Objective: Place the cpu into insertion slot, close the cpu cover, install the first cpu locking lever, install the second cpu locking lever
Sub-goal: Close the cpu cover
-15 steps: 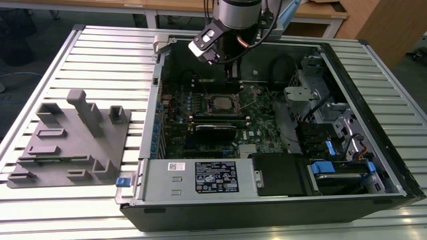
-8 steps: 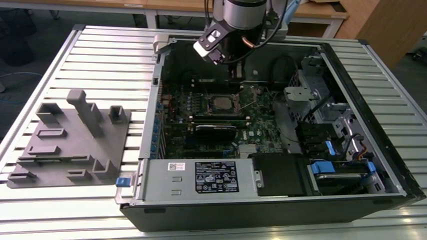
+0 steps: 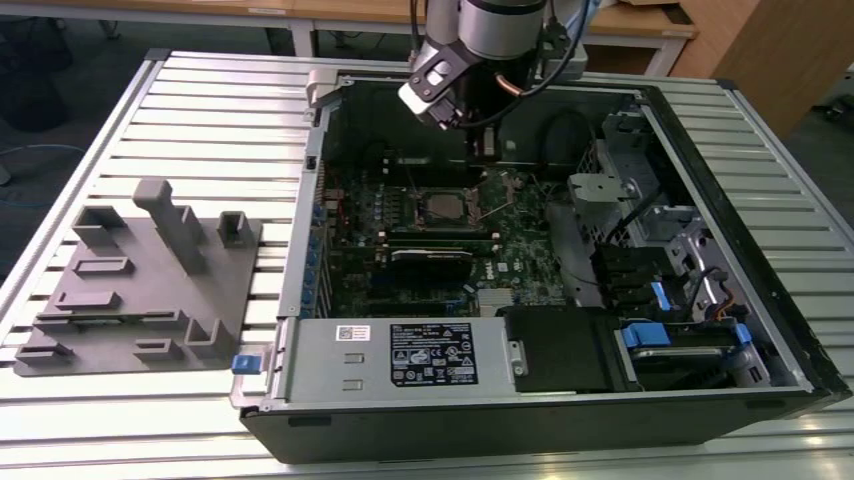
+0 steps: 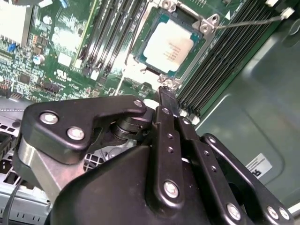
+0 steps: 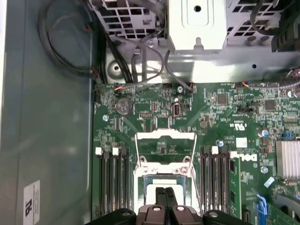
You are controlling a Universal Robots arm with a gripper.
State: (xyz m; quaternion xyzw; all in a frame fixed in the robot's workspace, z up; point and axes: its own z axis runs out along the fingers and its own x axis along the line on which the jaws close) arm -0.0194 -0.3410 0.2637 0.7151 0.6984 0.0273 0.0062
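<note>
cpu [image 3: 447, 208]: small flat square with a dull grey top, lying flat in the socket, sitting just above the centre of the exterior view.
insertion slot [image 4: 192, 51]: dark square socket with a silvery rim, sitting on the green board [image 4: 70, 42] and holding the chip.
cpu cover [image 5: 164, 135]: thin silvery frame, standing swung open at one socket edge, board showing through its cut-out.
locking lever [image 4: 248, 21]: thin wire, stretching away from a socket corner.

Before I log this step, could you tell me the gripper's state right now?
Gripper: shut, nothing visibly held, close to the cpu.
</note>
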